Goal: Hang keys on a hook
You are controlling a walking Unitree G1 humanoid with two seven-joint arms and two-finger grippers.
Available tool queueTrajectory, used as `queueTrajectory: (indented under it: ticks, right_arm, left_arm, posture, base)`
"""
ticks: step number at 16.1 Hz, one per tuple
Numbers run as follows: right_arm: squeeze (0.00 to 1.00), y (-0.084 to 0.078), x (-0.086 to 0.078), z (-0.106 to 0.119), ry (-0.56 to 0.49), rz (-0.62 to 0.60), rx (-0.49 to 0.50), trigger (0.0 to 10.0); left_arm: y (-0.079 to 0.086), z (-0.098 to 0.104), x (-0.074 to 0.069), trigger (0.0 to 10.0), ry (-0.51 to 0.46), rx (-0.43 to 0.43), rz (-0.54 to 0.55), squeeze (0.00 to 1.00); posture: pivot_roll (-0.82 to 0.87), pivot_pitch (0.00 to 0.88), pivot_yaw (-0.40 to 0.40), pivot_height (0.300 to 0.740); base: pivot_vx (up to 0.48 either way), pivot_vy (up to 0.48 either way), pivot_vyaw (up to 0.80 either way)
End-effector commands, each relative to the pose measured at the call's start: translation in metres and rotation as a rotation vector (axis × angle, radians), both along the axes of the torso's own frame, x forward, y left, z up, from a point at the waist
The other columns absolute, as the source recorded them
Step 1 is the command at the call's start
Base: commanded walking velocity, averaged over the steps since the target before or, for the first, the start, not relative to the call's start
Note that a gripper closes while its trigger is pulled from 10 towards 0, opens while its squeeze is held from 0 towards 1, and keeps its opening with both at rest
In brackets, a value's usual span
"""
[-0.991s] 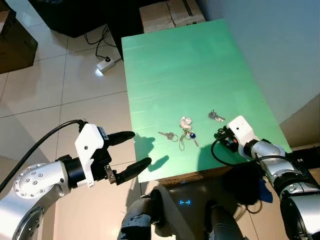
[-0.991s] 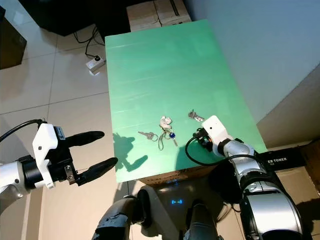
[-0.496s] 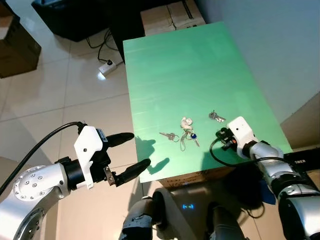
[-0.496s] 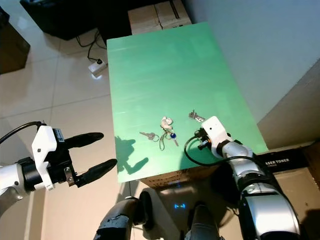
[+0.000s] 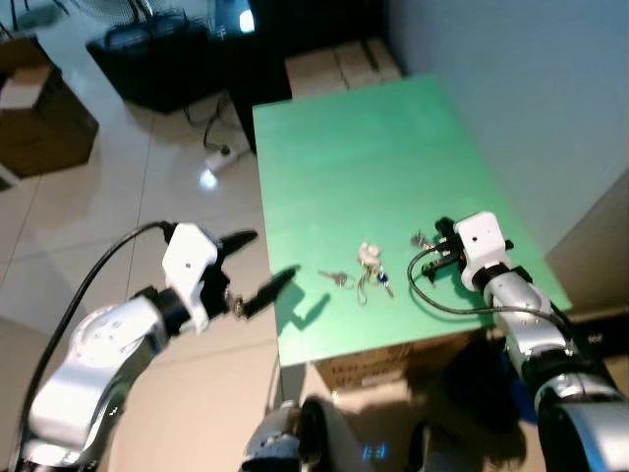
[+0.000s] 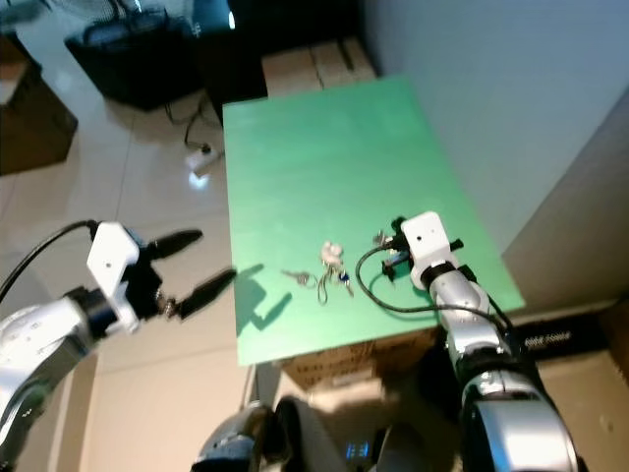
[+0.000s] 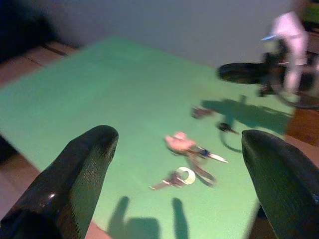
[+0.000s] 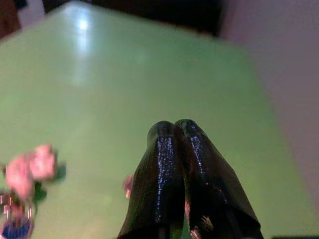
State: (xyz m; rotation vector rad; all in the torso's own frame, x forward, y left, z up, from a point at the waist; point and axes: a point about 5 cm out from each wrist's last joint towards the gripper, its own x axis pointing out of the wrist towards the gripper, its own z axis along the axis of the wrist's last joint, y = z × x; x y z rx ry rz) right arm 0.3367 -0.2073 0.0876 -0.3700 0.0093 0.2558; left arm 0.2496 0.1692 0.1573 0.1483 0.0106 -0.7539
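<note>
Left eye view: keys lying on the green table

Green table (image 5: 344, 147) up top. Left gripper (image 5: 257, 275) at 9 o'clock, fingers spread, empty. Right gripper (image 8: 174, 127) at 3, pinched together, holding nothing. Keys (image 5: 369, 275) lie near center between them.

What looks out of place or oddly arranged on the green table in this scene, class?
The keys are scattered loose across the green table: a bunch with a pale fob, a single key on a ring beside it, and another small key by the right gripper. Nothing looks spilled or damaged.
</note>
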Motion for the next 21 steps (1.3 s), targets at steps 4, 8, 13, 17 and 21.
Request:
queueTrajectory:
  ticks: [4, 8, 13, 17, 21]
  right_arm:
    - [0.0, -0.002, -0.008, -0.001, -0.047, -0.068, 0.048, 0.0]
    - [0.0, 0.006, -0.016, 0.01, -0.112, -0.151, 0.096, 0.0]
    - [0.0, 0.031, -0.026, 0.019, -0.064, -0.22, 0.198, 10.0]
    - [0.0, 0.055, -0.054, -0.012, 0.126, -0.174, 0.212, 10.0]
    - [0.0, 0.06, -0.064, -0.015, 0.189, -0.148, 0.194, 10.0]
  left_arm:
    - [0.02, -0.007, 0.02, 10.0, -0.039, 0.013, 0.253, 0.0]
    - [0.02, -0.014, 0.027, 10.0, -0.055, -0.022, 0.355, 0.0]
    - [0.013, -0.018, 0.036, 10.0, -0.045, -0.077, 0.48, 0.0]
    - [-0.003, -0.03, 0.03, 10.0, -0.052, -0.024, 0.429, 0.0]
    - [-0.01, -0.031, 0.03, 10.0, -0.066, -0.007, 0.402, 0.0]
  posture:
    - [-0.05, 0.048, 0.131, 0.74]
    - [-0.1, 0.022, 0.119, 0.74]
    - [-0.13, 0.0, 0.089, 0.74]
    - [-0.16, 0.0, 0.057, 0.74]
    - [-0.16, 0.0, 0.041, 0.74]
  base:
    - [0.0, 0.0, 0.0]
    - [0.0, 0.0, 0.0]
    - [0.0, 0.0, 0.0]
    - [0.0, 0.0, 0.0]
    - [0.0, 0.0, 0.0]
